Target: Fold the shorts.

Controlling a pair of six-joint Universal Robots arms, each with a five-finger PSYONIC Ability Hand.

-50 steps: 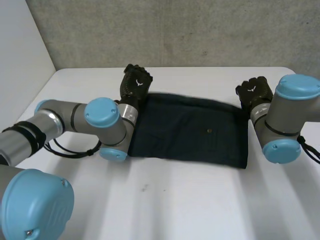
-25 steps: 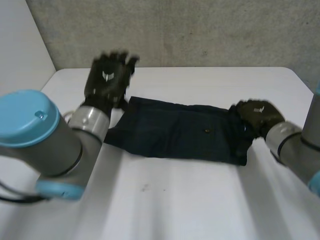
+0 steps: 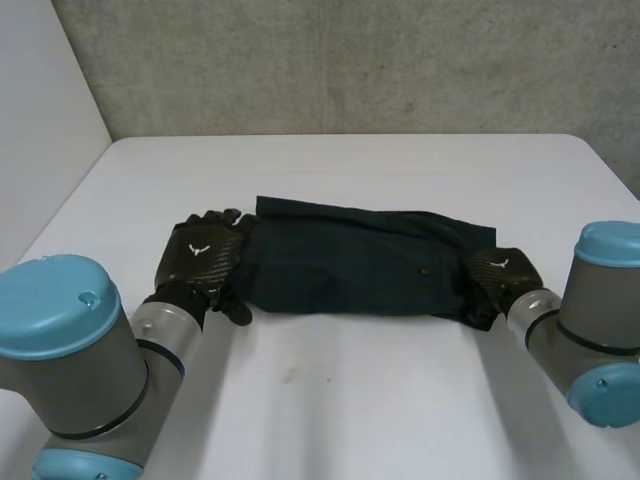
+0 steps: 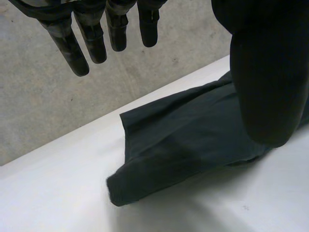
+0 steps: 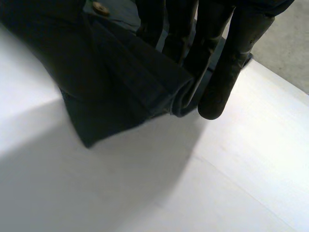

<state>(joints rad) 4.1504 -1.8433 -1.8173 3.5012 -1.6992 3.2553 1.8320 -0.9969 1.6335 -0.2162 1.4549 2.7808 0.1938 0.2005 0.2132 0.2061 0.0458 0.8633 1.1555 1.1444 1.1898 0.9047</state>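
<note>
Where the head view looks down on the white table (image 3: 350,410), the dark shorts (image 3: 350,268) lie across its middle as a long folded band, with a small button (image 3: 424,269) showing near their right end. The left hand (image 3: 200,258) hovers open by the band's left end, its fingers clear of the cloth. The right hand (image 3: 497,275) sits at the right end, against the bunched corner there.

In the left wrist view, the left hand's fingers (image 4: 91,43) hang straight and spread, clear of the cloth, with the grey wall behind them. Its thumb (image 4: 270,87) stands in front of the shorts (image 4: 178,145). The near end of the shorts lies folded over on the table (image 4: 58,188).

In the right wrist view, the right hand's fingers (image 5: 227,67) are closed on a rolled fold of the shorts (image 5: 111,82), and the cloth is gathered against them. The button (image 5: 100,7) lies beside the fingers.
</note>
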